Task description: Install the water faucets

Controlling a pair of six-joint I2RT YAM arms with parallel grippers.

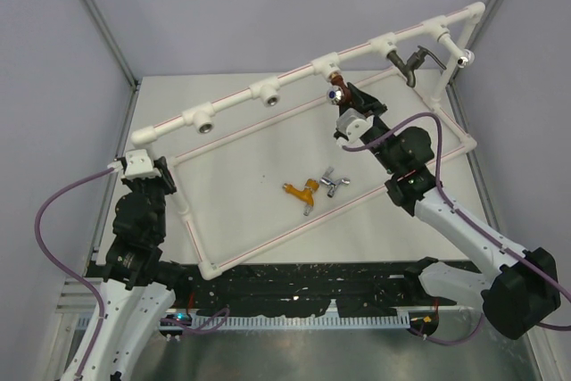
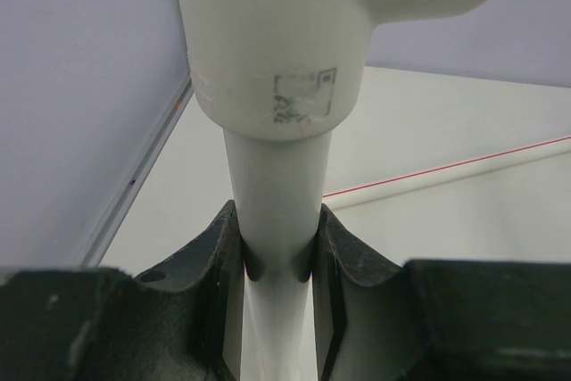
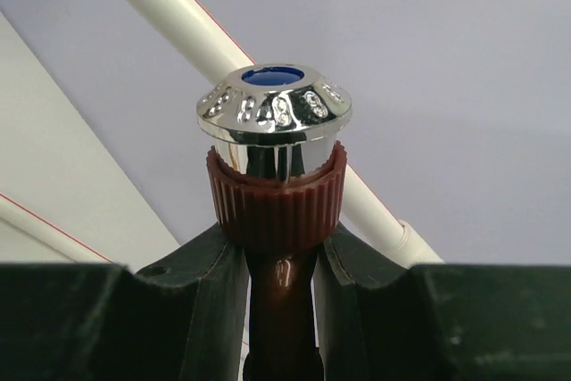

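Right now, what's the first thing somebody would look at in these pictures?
The big white pipe frame tilted up over the table grabs the eye first, with the left gripper clamped on a pipe near its left corner. Next comes the shiny red-brown faucet with its blue-centred silver cap, pinched in the right gripper just under the frame's top bar. An orange faucet and a silver faucet lie loose on the table.
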